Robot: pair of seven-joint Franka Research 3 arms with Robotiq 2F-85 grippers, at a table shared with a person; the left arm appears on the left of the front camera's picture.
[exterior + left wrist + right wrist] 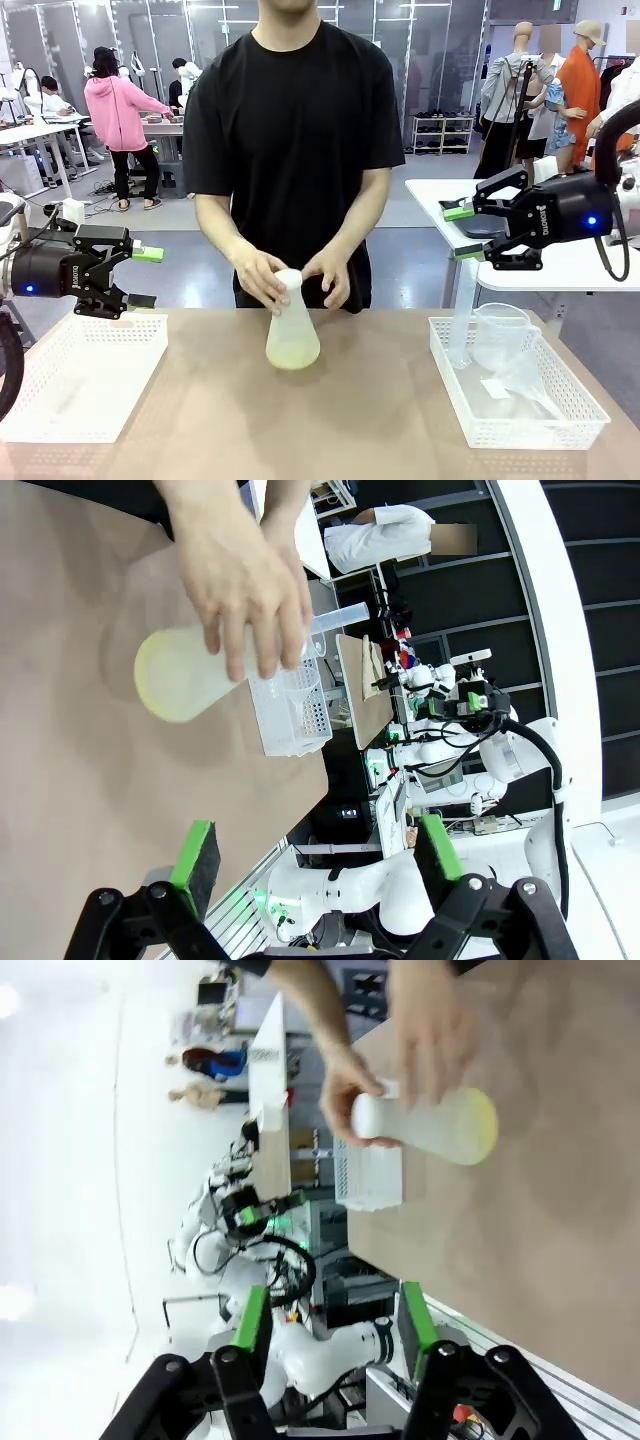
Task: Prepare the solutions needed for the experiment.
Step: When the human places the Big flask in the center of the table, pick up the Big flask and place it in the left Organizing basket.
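One white mesh basket (80, 385) is set at the left of the brown surface (360, 420). Over its far edge the left pincer (145, 277) is hung, spread wide with nothing between its green pads. At the middle of the surface, toward the person's side, the whitish conical flask (292, 335) is stood upright, and the solutions (292, 358) are seen as a shallow pale yellow layer at its bottom. The neck of the flask is held by one hand (262, 280) of the person, and the other hand (331, 277) is placed close at the opposite side of the neck. At the right, a second white basket (525, 432) is set, in which a tall graduated cylinder (462, 320) is stood at the far left corner with a clear beaker (500, 335) just beside it. Above that basket's far side, the right pincer (463, 232) is held apart from everything, its jaws parted and nothing gripped between them.
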